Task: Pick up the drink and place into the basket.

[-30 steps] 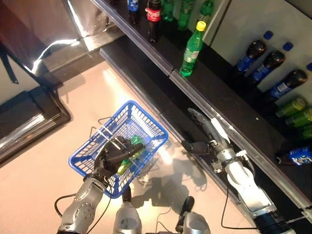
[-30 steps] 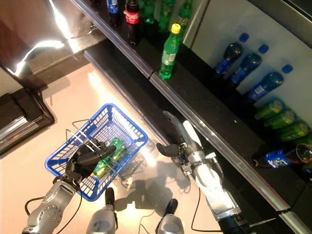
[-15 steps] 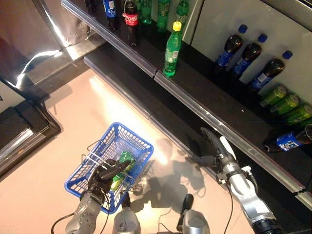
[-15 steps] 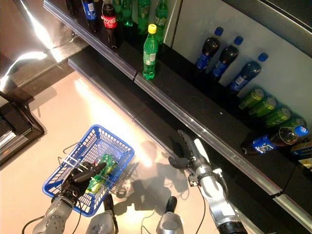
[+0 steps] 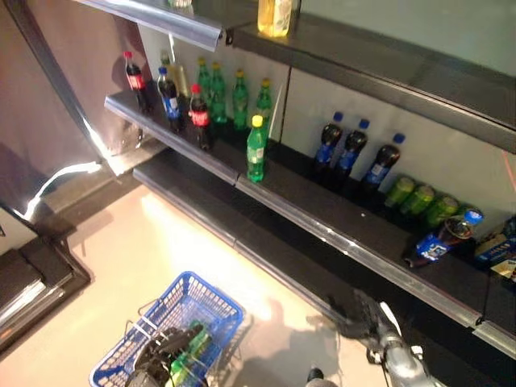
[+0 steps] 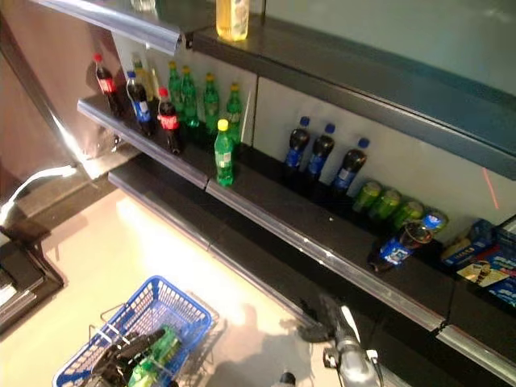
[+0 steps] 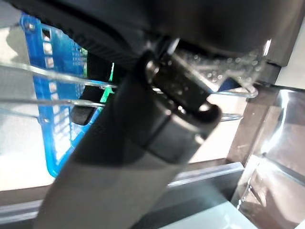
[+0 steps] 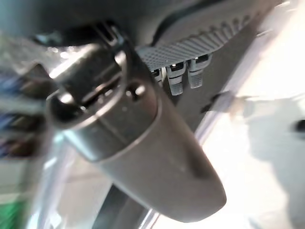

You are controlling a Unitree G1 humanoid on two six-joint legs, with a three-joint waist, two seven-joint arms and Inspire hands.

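The blue basket (image 5: 211, 294) hangs low at the left, and my left hand (image 5: 159, 352) is shut on its thin wire handles (image 7: 47, 78). A green drink bottle (image 5: 187, 351) lies inside the basket under the hand. My right hand (image 5: 367, 313) is open and empty, low at the right, in front of the bottom shelf edge. Its straight fingers (image 8: 177, 78) show in the right wrist view. On the shelf stands a green bottle with a yellow cap (image 5: 255, 149).
The dark shelf (image 5: 322, 230) carries cola and green bottles (image 5: 197, 109) at the left, dark bottles with blue caps (image 5: 351, 153), green cans (image 5: 419, 200) and a standing bottle (image 5: 442, 239). A yellow drink (image 5: 274, 14) stands on the upper shelf. A dark floor unit (image 5: 32, 282) is at the left.
The camera has tilted up, so the whole picture has shifted and more of the shelves shows. The basket still hangs from my left hand. My right hand stays open and empty.
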